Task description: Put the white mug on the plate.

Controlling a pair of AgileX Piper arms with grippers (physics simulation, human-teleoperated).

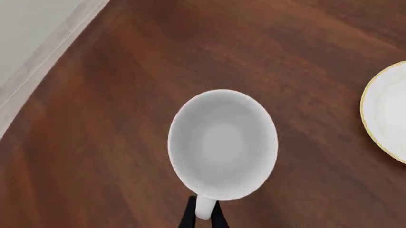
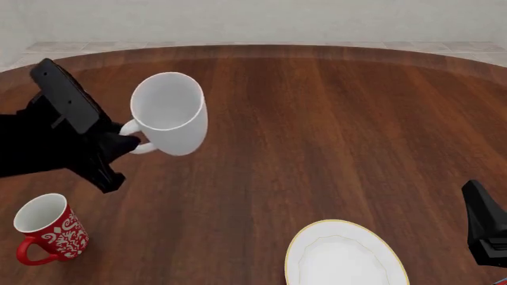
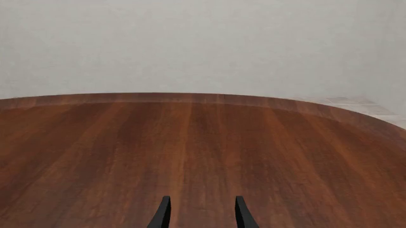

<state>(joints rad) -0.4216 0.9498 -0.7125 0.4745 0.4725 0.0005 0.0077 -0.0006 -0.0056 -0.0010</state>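
Observation:
The white mug [image 2: 168,111] hangs in the air over the left part of the table, tilted with its mouth toward the camera. My left gripper [image 2: 133,143] is shut on its loop handle. In the left wrist view I look straight into the mug [image 1: 222,142], with the handle pinched between the black fingers [image 1: 188,216]. The plate [image 2: 345,255], white with a thin gold rim, lies at the near edge, right of centre, and its edge shows in the left wrist view [image 1: 385,110]. My right gripper [image 3: 200,213] is open over bare wood, holding nothing.
A red mug [image 2: 49,235] with a white pattern stands at the near left. The right arm [image 2: 487,228] sits at the near right edge. The round wooden table's [image 2: 333,119] far edge curves before a pale wall.

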